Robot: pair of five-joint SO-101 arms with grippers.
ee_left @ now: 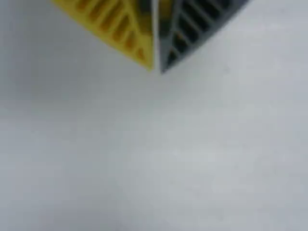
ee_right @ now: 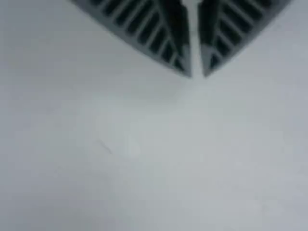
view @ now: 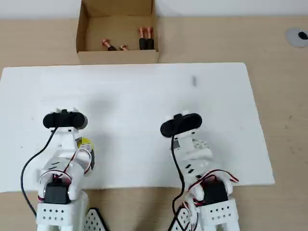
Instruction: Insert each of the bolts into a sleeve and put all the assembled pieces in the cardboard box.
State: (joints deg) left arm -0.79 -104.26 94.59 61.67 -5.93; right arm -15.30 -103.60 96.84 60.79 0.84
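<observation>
The cardboard box (view: 86, 33) stands at the far edge of the table, behind the white mat (view: 134, 144). Inside it lie several copper bolts in black sleeves: one pair (view: 146, 39) at its right side, two more (view: 113, 45) near the middle. Both arms are folded back at the near edge of the mat. My left gripper (ee_left: 156, 67), one finger yellow and one grey, is shut with nothing in it, tips close over the mat. My right gripper (ee_right: 196, 73), both fingers grey, is also shut and holds nothing.
A grey round disc (view: 297, 36) lies on the wooden table at the far right. A faint small mark (view: 194, 81) shows on the mat's far right part. Cables run from both arm bases at the near edge.
</observation>
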